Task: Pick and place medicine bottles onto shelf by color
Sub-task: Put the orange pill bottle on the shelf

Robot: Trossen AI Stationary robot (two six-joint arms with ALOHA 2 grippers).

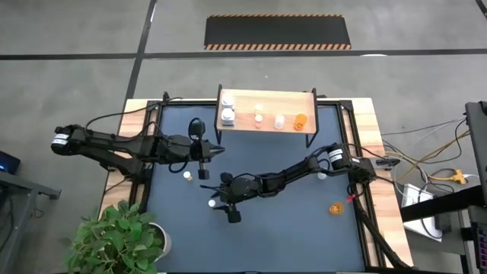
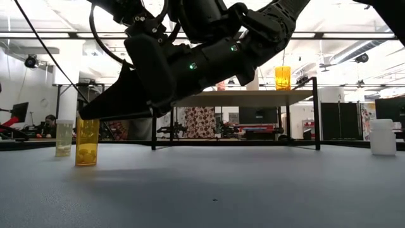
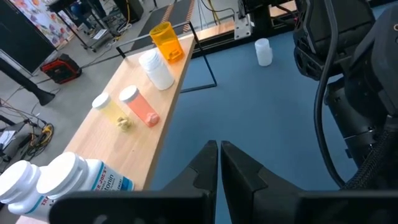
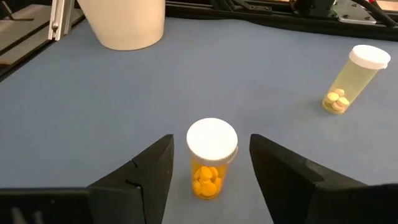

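- Orange bottle [image 4: 211, 158] with white cap: upright on the blue mat [image 4: 249, 81], standing between the two dark fingers [image 4: 149, 171] of the right gripper [image 4: 211, 171], a gap on either side, no contact visible.
- Right gripper: low over the mat, fingers spread around the orange bottle, not pinching it; seen from above at [image 1: 221, 204].
- Pale yellow bottle [image 4: 349, 79], white-capped: upright but leaning in the wrist view, well apart from the right fingers, off to one side and beyond them; in the low view standing just beside the orange bottle at [image 2: 64, 138].
- White pot [image 4: 124, 22]: on the mat far ahead of the right fingers.
- Left gripper [image 3: 219, 165]: fingers pressed together, holding nothing, hovering above the mat beside the shelf.
- Shelf [image 3: 130, 134], light wood: ahead and to one side of the left fingers, carrying an open amber bottle [image 3: 166, 41], a white bottle [image 3: 155, 68], a pinkish white-capped bottle [image 3: 140, 107], a yellowish one [image 3: 112, 111] and two larger white labelled bottles [image 3: 56, 180] nearest the fingers.
- Small white bottle [image 3: 263, 51]: alone on the mat, far beyond the left fingertips.
- Another amber bottle [image 1: 335, 207]: on the mat, well apart from both grippers.
- Potted plant [image 1: 122, 240]: at the table's corner.
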